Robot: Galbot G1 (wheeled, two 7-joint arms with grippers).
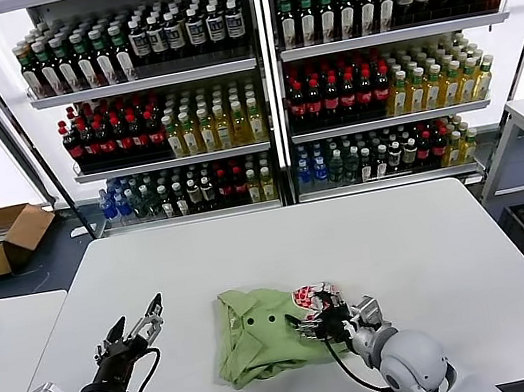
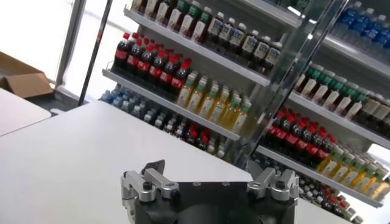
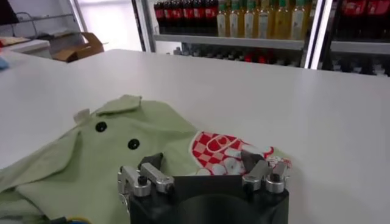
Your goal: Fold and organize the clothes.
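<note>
My left hand sits at about 7 o'clock over the desk, raised well off the surface, fingers spread, nothing in them. Its wrist view shows only bare desk and the drink shelves beyond, so it's idle and well clear of the cloth.

The shirt lies bunched near the front edge, roughly 6 o'clock, light green, collar and two dark buttons facing up, the red-and-white checkered patch on its right side. It reads as partly folded, not yet a tidy rectangle (the left edge looks lumpy, layers uneven).

My right hand is right at the shirt's right edge, at the patch, fingers apart, with no fabric between them that I can see. In the right wrist view, the patch shows just past the fingertips.

My read: a fold has just been laid and the next grab needs picking. To do it well:
- back the right hand off straight, so the fingers don't snag the patch side
- bring the left hand to the shirt's left edge, around 9 o'clock of the garment
- pinch only the top layer at a corner
- fold toward centre, low and slow, then press flat

Risk: dragging the whole bundle toward the front edge.
</note>
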